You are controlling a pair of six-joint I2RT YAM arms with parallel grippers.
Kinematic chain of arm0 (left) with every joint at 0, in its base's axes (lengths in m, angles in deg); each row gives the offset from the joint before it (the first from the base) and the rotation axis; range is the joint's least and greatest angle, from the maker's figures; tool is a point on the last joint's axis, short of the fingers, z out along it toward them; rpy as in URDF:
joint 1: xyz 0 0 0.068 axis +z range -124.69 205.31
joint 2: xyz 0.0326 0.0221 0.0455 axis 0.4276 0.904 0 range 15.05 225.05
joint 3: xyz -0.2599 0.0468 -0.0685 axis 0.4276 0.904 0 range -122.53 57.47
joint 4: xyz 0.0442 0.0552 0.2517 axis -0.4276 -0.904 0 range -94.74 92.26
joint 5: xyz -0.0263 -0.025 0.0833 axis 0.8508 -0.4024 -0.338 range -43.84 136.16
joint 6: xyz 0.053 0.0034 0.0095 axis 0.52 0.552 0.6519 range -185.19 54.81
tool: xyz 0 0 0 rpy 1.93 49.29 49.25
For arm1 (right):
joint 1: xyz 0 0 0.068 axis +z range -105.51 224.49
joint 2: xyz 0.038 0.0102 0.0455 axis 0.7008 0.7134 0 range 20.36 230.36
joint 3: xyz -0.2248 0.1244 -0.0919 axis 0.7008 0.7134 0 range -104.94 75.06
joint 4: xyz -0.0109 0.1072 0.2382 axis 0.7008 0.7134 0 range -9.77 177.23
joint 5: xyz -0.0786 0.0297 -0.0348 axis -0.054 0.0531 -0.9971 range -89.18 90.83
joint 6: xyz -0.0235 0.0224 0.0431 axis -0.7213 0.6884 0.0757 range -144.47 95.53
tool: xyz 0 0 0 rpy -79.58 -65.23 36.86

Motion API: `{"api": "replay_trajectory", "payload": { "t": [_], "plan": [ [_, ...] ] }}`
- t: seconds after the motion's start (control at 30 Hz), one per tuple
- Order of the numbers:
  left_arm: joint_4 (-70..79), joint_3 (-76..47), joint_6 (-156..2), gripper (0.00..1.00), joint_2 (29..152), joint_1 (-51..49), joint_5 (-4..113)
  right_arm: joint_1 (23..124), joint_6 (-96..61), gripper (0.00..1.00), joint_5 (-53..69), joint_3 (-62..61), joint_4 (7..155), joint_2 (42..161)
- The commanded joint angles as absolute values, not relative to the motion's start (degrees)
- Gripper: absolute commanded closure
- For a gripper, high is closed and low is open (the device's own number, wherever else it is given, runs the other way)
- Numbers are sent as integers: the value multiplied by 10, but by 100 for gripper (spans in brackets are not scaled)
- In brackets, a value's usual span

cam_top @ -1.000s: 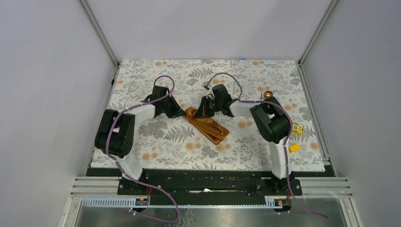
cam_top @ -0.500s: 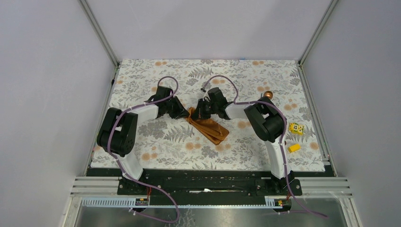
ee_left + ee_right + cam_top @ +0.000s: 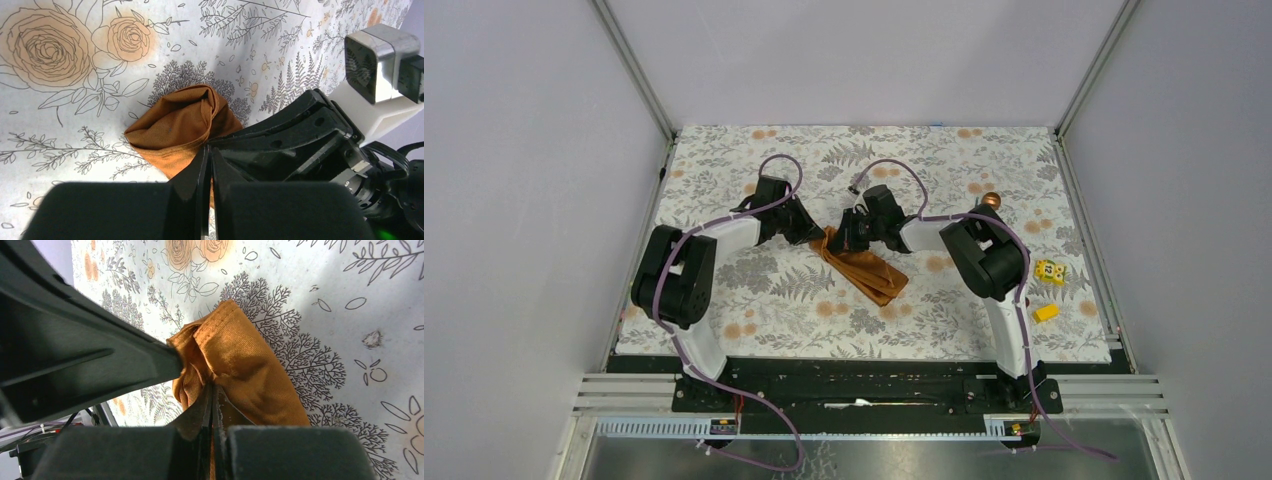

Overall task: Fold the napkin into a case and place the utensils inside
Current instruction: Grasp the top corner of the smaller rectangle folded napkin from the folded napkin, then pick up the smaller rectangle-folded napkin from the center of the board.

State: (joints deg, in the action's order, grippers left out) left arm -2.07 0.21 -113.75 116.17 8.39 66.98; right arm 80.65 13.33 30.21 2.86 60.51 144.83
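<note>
Napkin (image 3: pixel 864 268) lies folded into a narrow strip at centre frame, slanting toward lower right on the floral table (image 3: pixel 724 160). Left gripper (image 3: pixel 208 152) pinched closed on its upper-left end. Right gripper (image 3: pixel 214 390) clamped tight on the cloth just beside. Copper spoon (image 3: pixel 991 199) bowl shows upper right, well apart.

Orange-brown napkin (image 3: pixel 869 272), narrow diagonal folded strip, far end bunched, copper spoon bowl (image 3: pixel 991 199) well apart
</note>
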Motion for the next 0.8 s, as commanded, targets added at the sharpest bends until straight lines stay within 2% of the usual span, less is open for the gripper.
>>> {"api": "replay_trajectory", "payload": {
  "t": [0.0,0.17,0.4,0.47,0.53,0.7,0.77],
  "plan": [
    [33,-21,-1139,95,1202,81,675,812,130,100,279,16,606,1456],
    [27,-16,-1130,100,1241,82,653,820,86,98,279,3,681,1403],
    [24,26,-1116,100,1226,86,640,820,-90,62,218,41,855,1288],
    [24,36,-1112,100,1220,87,640,820,-114,57,218,77,856,1266],
    [24,38,-1110,100,1218,88,640,823,-122,57,233,108,845,1255],
    [24,39,-1111,100,1216,88,642,846,-106,70,236,185,784,1243],
    [24,41,-1111,100,1213,88,640,849,-103,72,236,192,782,1240]
  ]
}}
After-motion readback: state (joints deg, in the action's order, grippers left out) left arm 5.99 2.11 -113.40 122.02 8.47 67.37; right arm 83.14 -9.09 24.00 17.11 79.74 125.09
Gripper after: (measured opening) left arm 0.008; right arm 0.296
